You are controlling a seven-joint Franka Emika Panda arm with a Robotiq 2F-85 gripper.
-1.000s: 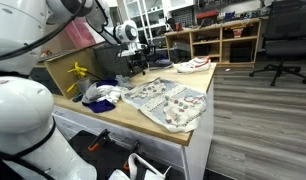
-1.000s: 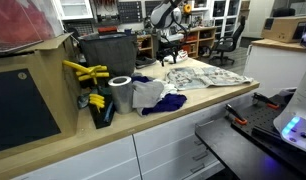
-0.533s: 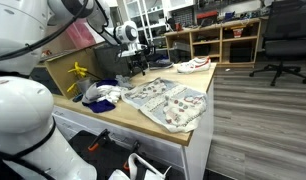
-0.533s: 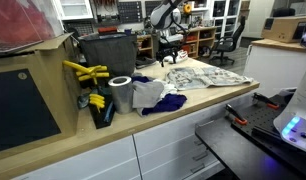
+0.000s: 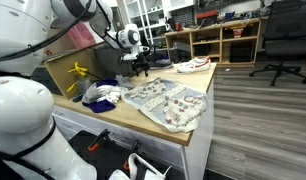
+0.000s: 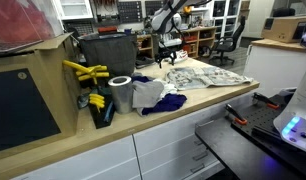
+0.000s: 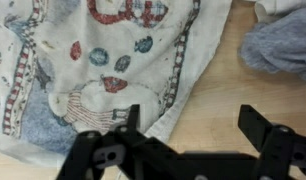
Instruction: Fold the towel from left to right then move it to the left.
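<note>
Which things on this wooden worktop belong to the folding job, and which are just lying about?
For the job: the large thin printed white-grey towel; the black pincer, open, above the towel's edge.
Lying about: the small white and blue cloth heap; the grey cylindrical roll; the yellow tools; the dark rectangular bin.

Shows the towel [image 6: 200,75] spread on the wooden countertop [image 6: 208,96], cloth heap [image 6: 153,96] just beside. Puts the gripper [image 6: 170,47] above its far edge.

White rounded arm [image 5: 73,8]; black hand [image 7: 190,122], two blocky fingers [image 7: 255,125].
</note>
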